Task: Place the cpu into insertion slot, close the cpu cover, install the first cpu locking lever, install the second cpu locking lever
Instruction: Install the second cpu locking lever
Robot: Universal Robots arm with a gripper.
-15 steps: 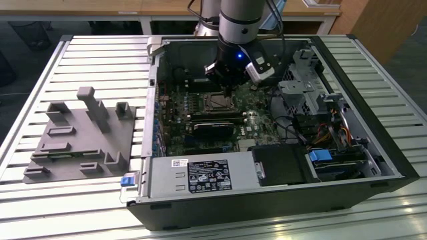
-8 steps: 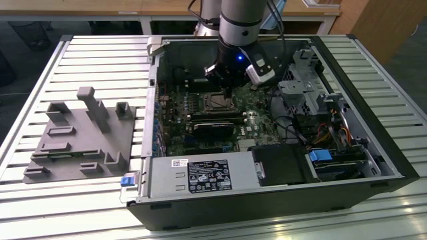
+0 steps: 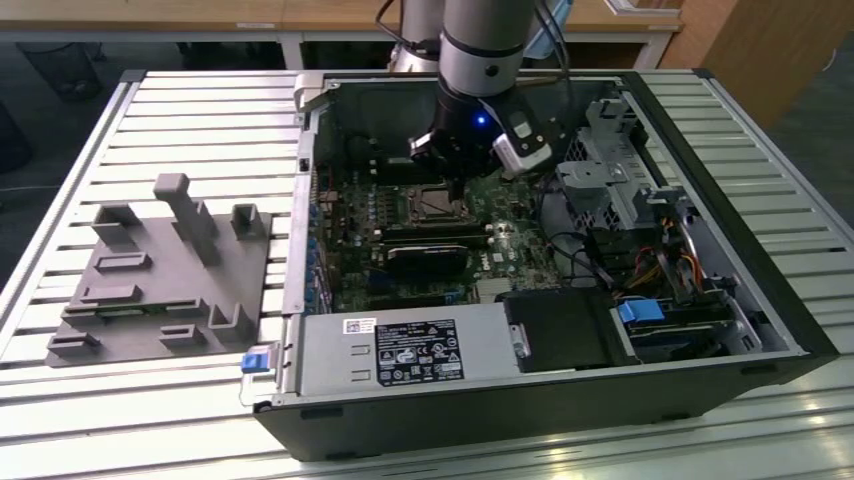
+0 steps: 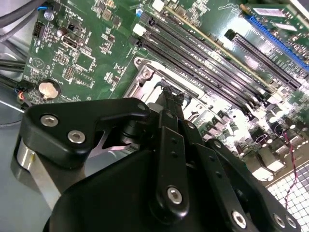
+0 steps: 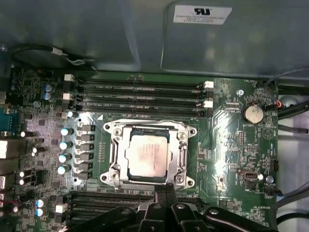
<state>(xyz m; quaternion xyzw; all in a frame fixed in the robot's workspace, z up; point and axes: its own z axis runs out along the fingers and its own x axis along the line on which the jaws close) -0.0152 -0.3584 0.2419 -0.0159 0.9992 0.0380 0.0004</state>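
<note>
**Gripper at the socket's edge, cpu seated under its cover**

In the first wrist view the gripper (image 5: 163,189) pokes in with its black fingers pressed together into one narrow tip, nothing between them, and that tip sits right at the nearest edge of the cpu cover (image 5: 181,159). The second wrist view has the same thing from behind the black linkage: the gripper (image 4: 173,98) comes to a closed point against the metal frame of the cpu cover (image 4: 145,79).

Just past the tip, the cpu (image 5: 148,155) lies flat in the insertion slot (image 5: 111,157), its silvery top showing through the cover's window, and the frame lies down flat around it. Beyond the socket run the long black memory slots (image 5: 140,95), with a round coin battery (image 5: 252,113) off to one side on the green motherboard (image 5: 231,154).

In the exterior view the arm (image 3: 481,50) reaches down into the open computer case (image 3: 534,400), the gripper (image 3: 451,183) low over the insertion slot (image 3: 424,203). A grey fixture block (image 3: 160,280) sits on the slatted table (image 3: 80,440), at the exterior view's left of the case.
</note>
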